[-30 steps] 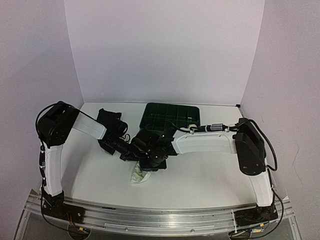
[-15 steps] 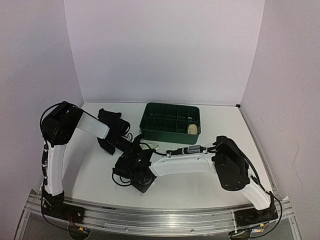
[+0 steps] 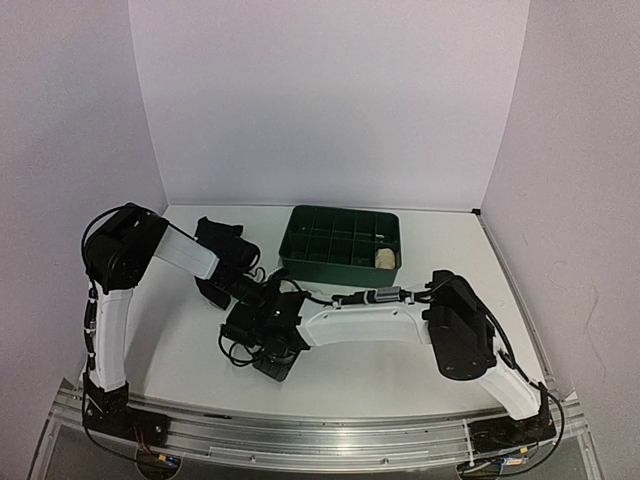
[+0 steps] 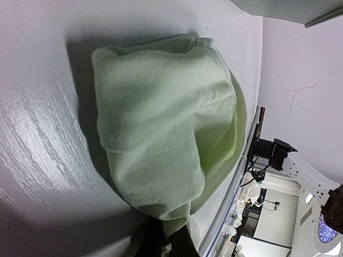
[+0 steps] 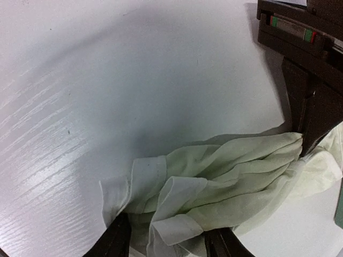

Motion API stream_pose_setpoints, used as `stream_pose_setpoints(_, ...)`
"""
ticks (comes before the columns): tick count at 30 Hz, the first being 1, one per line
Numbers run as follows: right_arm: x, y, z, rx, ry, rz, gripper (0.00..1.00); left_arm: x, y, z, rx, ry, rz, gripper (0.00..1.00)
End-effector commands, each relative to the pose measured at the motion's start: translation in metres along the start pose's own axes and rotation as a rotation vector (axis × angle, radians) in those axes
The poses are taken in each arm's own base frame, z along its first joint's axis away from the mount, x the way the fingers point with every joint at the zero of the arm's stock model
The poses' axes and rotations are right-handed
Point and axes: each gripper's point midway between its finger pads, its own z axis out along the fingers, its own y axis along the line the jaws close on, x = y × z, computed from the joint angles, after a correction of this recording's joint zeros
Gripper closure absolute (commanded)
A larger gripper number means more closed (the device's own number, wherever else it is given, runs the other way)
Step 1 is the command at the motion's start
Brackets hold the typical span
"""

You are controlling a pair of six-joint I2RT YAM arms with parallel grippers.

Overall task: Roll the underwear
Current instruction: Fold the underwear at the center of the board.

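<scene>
Top view: the left arm (image 3: 180, 250) and right arm (image 3: 370, 325) meet low over the counter (image 3: 420, 375), at about 7 o'clock from the green tray (image 3: 300, 245); the garment they work on is hidden under them here; count one tray and one cream bundle (image 3: 383, 258) in the compartment at its 4 o'clock corner; whether a black garment lies by the left wrist I cannot tell, dark housing and cloth reading alike.

Left wrist view: one pale underwear (image 4: 161, 123) lies on the counter (image 4: 37, 139), folded into a compact, part-rolled bundle; the left jaws are closed, their fingers (image 4: 153, 243) pinching its tail at 6 o'clock.

Right wrist view: the same pale underwear (image 5: 214, 182) lies crumpled on the counter (image 5: 107, 80); the right jaws stand partly apart, the fingers (image 5: 115, 238) flanking the loose near end at 6 o'clock without clamping it; the left jaws hold the far end at 3 o'clock.

The step in hand looks like the rolling of this piece, mid-way, the roll slack; the next move likely calls for the right jaws to retake the loose hem and turn it over towards the pinned end, keeping the cloth taut so that the layers do not spring open.
</scene>
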Motion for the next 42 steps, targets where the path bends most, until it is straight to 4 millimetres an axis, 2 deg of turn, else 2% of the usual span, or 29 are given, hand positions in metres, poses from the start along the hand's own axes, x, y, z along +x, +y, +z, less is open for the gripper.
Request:
stream_pose_setpoints(1,-0.017,0.035,-0.036,-0.21,-0.114,-0.042,0.52,0.007,0.044,0.005,-0.132,-0.016,-0.067,1.0)
stream_pose_setpoints(5,-0.037,0.031,-0.08,-0.26,-0.271,-0.086,0.48,0.007,0.041,0.003,-0.127,-0.018,-0.052,1.0)
stream_pose_setpoints(8,-0.049,0.02,-0.123,-0.273,-0.439,-0.094,0.44,0.007,0.039,0.002,-0.122,-0.02,-0.046,1.0)
stream_pose_setpoints(12,-0.042,0.005,-0.159,-0.256,-0.601,-0.096,0.42,0.007,0.036,0.002,-0.114,-0.021,-0.036,1.0)
stream_pose_setpoints(15,-0.016,-0.006,-0.15,-0.189,-0.648,-0.1,0.41,0.007,0.035,0.001,-0.109,-0.022,-0.034,1.0)
stream_pose_setpoints(17,0.007,-0.008,-0.132,-0.152,-0.671,-0.112,0.37,0.008,0.035,0.001,-0.105,-0.023,-0.04,1.0)
stream_pose_setpoints(19,0.013,-0.007,-0.123,-0.137,-0.703,-0.136,0.35,0.008,0.035,0.001,-0.103,-0.023,-0.045,1.0)
stream_pose_setpoints(23,0.001,-0.003,-0.101,-0.084,-0.68,-0.197,0.34,0.01,0.035,0.001,-0.105,-0.024,-0.052,1.0)
stream_pose_setpoints(28,-0.011,0.004,-0.064,-0.044,-0.62,-0.23,0.34,0.01,0.034,-0.001,-0.11,-0.029,-0.051,1.0)
stream_pose_setpoints(32,-0.018,0.002,-0.047,0.008,-0.591,-0.234,0.34,0.011,0.036,-0.001,-0.109,-0.028,-0.055,1.0)
stream_pose_setpoints(37,-0.006,-0.006,-0.026,0.08,-0.512,-0.248,0.34,0.012,0.037,0.0,-0.107,-0.024,-0.058,1.0)
stream_pose_setpoints(42,0.013,0.0,-0.001,0.042,-0.417,-0.251,0.37,0.013,0.039,0.001,-0.106,-0.024,-0.063,1.0)
